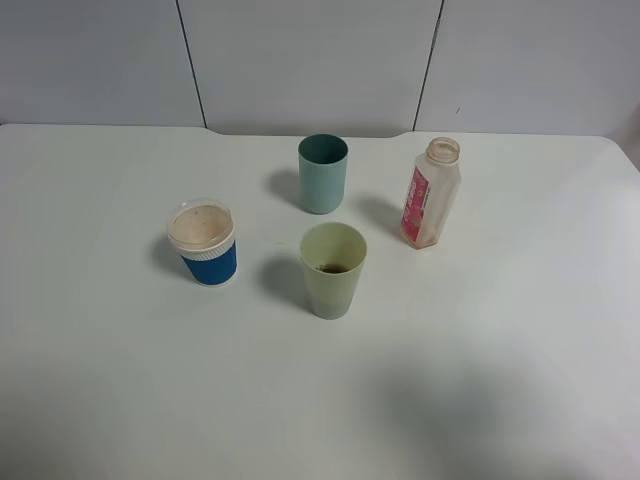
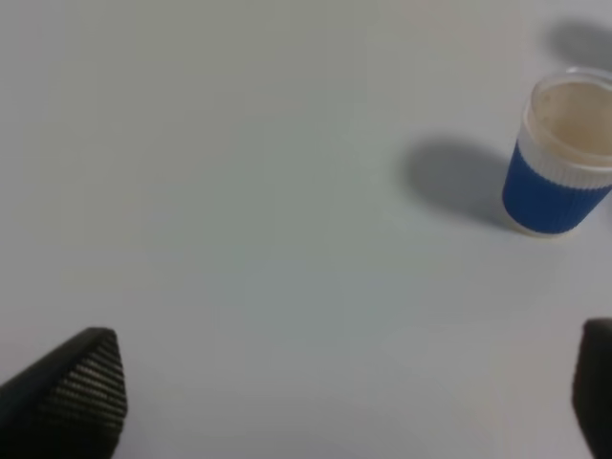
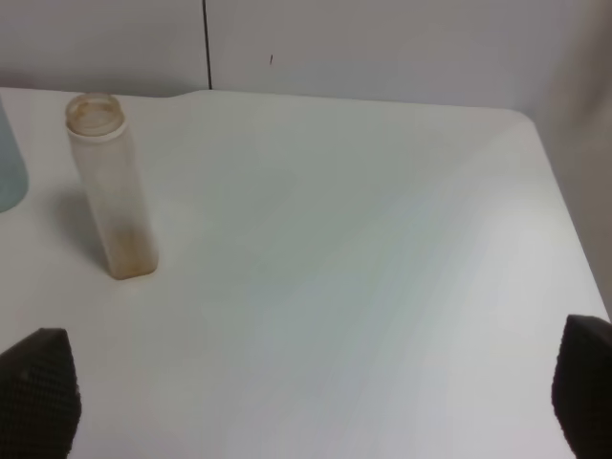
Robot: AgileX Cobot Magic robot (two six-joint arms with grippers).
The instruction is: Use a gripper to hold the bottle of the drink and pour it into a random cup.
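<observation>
The bottle [image 1: 431,193] stood upright, nearly empty, far right on the worktop [image 1: 520,340]. Brown drink [image 1: 334,268] lay in the cup [image 1: 333,271], so pouring was judged done. Both grippers' jaws were spread wide, holding nothing.

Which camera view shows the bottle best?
The exterior high view: the whole bottle stands upright with its pink-red label visible. The right wrist view also shows it whole, but without the label. The left wrist view does not show it.
</observation>
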